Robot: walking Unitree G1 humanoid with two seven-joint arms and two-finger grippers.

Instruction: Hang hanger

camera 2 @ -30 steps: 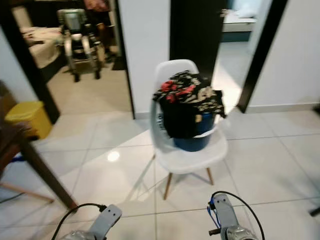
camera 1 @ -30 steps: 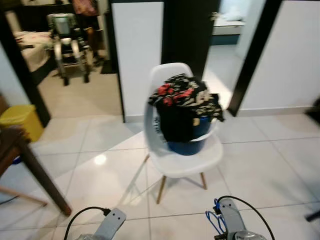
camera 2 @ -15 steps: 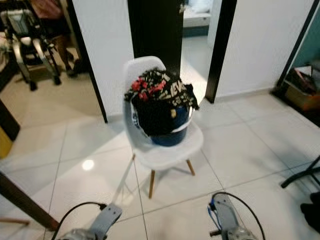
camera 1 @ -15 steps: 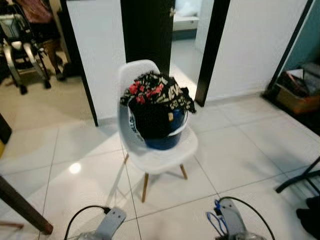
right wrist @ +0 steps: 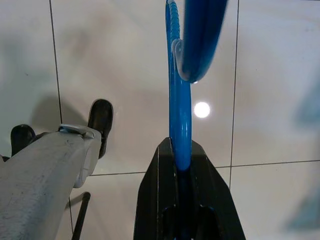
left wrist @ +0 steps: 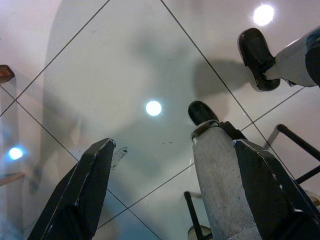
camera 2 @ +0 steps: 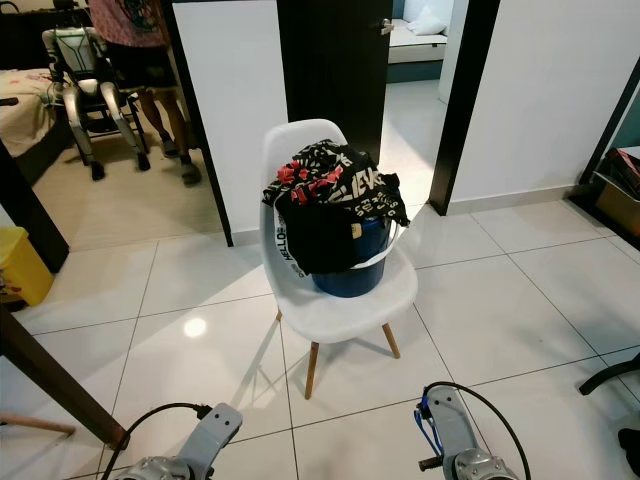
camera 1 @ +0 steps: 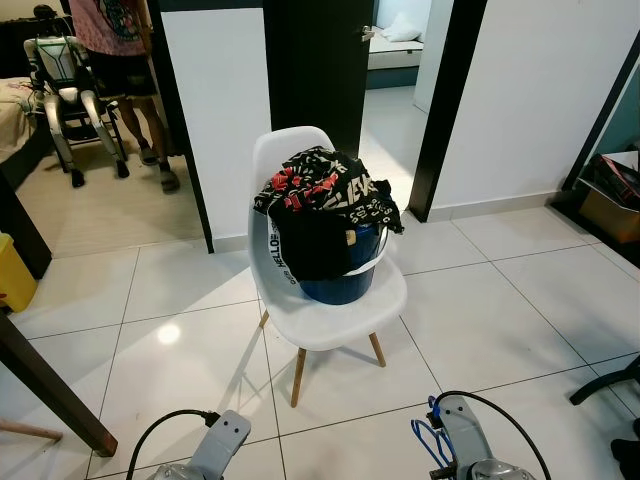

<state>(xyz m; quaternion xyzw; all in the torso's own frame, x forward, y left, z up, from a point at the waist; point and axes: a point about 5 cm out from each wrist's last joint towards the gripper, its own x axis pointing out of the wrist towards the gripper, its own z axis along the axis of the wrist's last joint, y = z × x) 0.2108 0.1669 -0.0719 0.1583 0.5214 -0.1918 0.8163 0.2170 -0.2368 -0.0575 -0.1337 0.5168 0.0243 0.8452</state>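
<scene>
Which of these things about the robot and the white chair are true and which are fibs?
1. The right gripper is shut on a blue plastic hanger. True.
2. The left gripper holds a sock. False: its fingers are open with nothing between them.
3. A blue bucket heaped with dark printed clothes sits on the white plastic chair. True.
4. The chair lies tipped over. False: it stands upright on its wooden legs.
5. A yellow bin stands to the robot's right. False: it is at the left.
</scene>
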